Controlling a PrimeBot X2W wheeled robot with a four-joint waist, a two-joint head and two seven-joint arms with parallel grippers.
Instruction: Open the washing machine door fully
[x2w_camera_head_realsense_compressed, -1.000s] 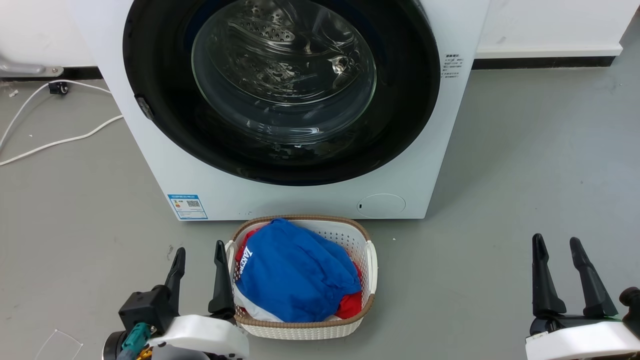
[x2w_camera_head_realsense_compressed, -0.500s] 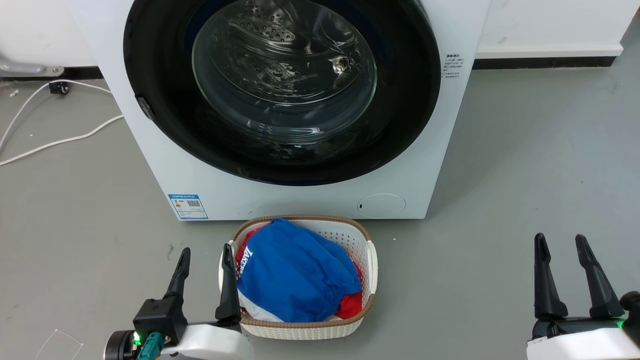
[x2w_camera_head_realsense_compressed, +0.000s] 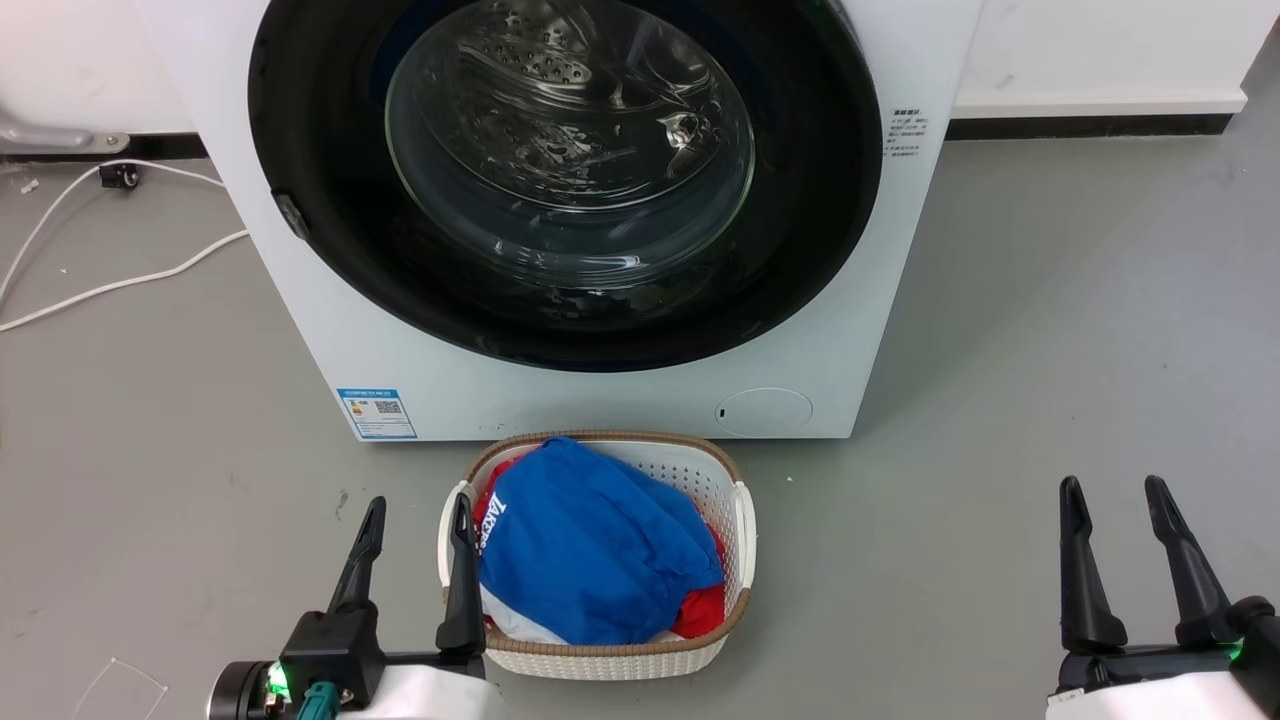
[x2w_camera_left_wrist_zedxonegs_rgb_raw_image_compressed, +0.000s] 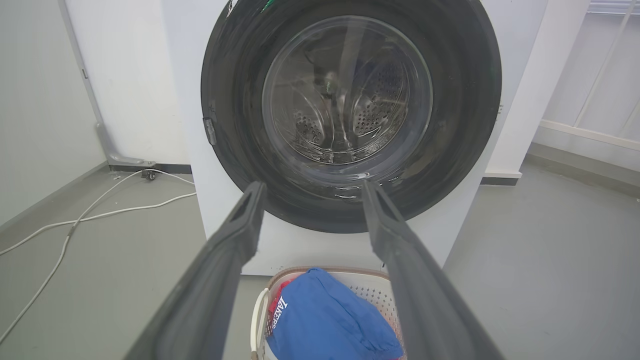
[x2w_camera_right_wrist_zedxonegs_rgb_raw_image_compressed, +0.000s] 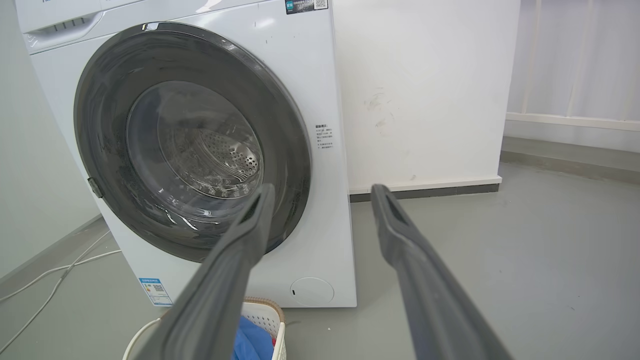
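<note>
The washing machine door is a big round door with a glossy black rim and a bulging clear glass centre, lying flat and closed against the white machine front. It also fills the left wrist view, door, and shows at the left of the right wrist view, door. A small latch tab sits on its left edge. My left gripper stands open at the lower left, well short of the door, beside the basket. My right gripper stands open at the lower right over bare floor. Both hold nothing.
A white laundry basket with a brown rim sits on the grey floor right before the machine, holding blue cloth and red cloth. White cables trail on the floor at the left. A white wall stands right of the machine.
My left gripper has shifted a little to the right, closer to the basket's left side. The right gripper has stayed at about the same height. The door has not moved.
</note>
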